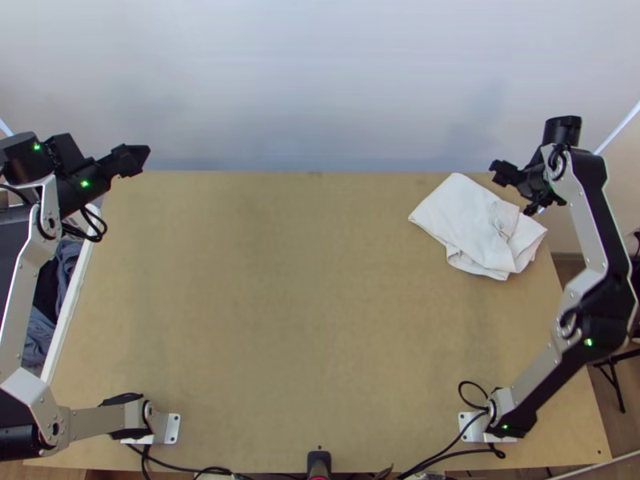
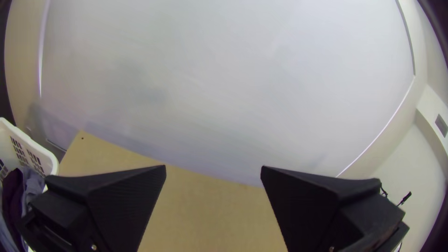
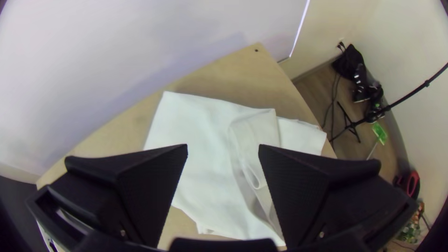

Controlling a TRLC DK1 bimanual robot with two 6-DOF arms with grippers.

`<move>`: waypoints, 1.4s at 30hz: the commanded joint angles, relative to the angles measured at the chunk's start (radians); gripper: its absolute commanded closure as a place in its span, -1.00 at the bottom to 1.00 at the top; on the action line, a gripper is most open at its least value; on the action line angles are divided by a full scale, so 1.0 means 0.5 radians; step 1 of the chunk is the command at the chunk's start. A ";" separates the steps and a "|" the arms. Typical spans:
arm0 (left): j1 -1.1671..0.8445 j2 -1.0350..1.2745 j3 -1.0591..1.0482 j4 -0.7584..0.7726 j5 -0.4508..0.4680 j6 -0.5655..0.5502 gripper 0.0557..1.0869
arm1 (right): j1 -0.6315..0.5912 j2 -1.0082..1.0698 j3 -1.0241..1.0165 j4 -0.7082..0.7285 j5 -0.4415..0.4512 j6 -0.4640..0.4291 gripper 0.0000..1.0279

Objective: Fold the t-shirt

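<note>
Left wrist view reveals slots in the white plastic basket; contents, dark purple and grey-blue garments. Right wrist view details a curled fold across the smooth white cloth T-shirt, loosely folded at the tabletop's far right. Left hand and right hand: wide open, gripping nothing.

Beside the left edge of the table there is 1 white basket with slots in its wall, containing dark purple cloth and grey-blue cloth. Behind the table is a pale panel. Beyond the right edge, 1 black tripod stands on the floor.
</note>
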 commanded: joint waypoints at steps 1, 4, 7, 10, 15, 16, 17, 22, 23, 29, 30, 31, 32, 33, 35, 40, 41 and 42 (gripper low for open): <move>0.001 -0.023 -0.092 0.030 0.000 0.024 -0.91 | -0.037 0.265 0.309 -0.320 0.072 -0.102 -0.30; 0.004 -0.023 -0.114 0.033 0.000 0.042 -0.91 | -0.033 0.324 0.333 -0.329 0.099 -0.114 -0.30; 0.013 -0.020 -0.120 0.042 0.000 0.054 -0.91 | -0.027 0.391 0.367 -0.329 0.099 -0.154 -0.30; 0.016 -0.013 -0.123 0.049 0.000 0.060 -0.91 | -0.021 0.465 0.404 -0.329 0.096 -0.173 -0.30; 0.019 -0.004 -0.126 0.052 0.000 0.079 -0.91 | -0.018 0.529 0.431 -0.329 0.102 -0.176 -0.30; 0.023 -0.004 -0.129 0.052 0.000 0.082 -0.91 | -0.018 0.544 0.440 -0.329 0.111 -0.176 -0.30; 0.023 -0.001 -0.129 0.052 0.000 0.085 -0.91 | -0.018 0.560 0.447 -0.329 0.118 -0.176 -0.30; 0.026 0.011 -0.135 0.064 0.000 0.094 -0.91 | -0.021 0.649 0.508 -0.308 0.142 -0.185 -0.22; 0.023 0.011 -0.135 0.070 0.000 0.094 -0.91 | -0.021 0.661 0.517 -0.302 0.148 -0.185 -0.10; 0.026 0.023 -0.135 0.088 0.000 0.094 -0.91 | -0.027 0.725 0.551 -0.243 0.170 -0.200 -0.01; 0.026 0.023 -0.132 0.088 0.000 0.097 -0.91 | -0.030 0.729 0.551 -0.240 0.182 -0.200 0.08; 0.026 0.026 -0.132 0.088 0.000 0.097 -0.91 | -0.033 0.729 0.548 -0.213 0.197 -0.200 0.29; 0.029 0.029 -0.132 0.088 0.000 0.103 -0.91 | -0.043 0.732 0.548 -0.188 0.204 -0.200 0.42; 0.029 0.033 -0.132 0.088 0.000 0.103 -0.91 | -0.049 0.732 0.548 -0.176 0.204 -0.200 0.45; 0.032 0.039 -0.132 0.088 0.000 0.106 -0.91 | -0.055 0.732 0.548 -0.176 0.204 -0.225 0.45; 0.026 0.057 -0.117 0.104 0.003 0.106 -0.91 | -0.079 0.732 0.548 -0.176 0.210 -0.243 0.59; 0.023 0.063 -0.108 0.104 0.003 0.103 -0.91 | -0.079 0.732 0.545 -0.176 0.210 -0.249 0.59; 0.016 0.066 -0.104 0.104 0.003 0.103 -0.91 | -0.086 0.732 0.545 -0.176 0.210 -0.252 0.59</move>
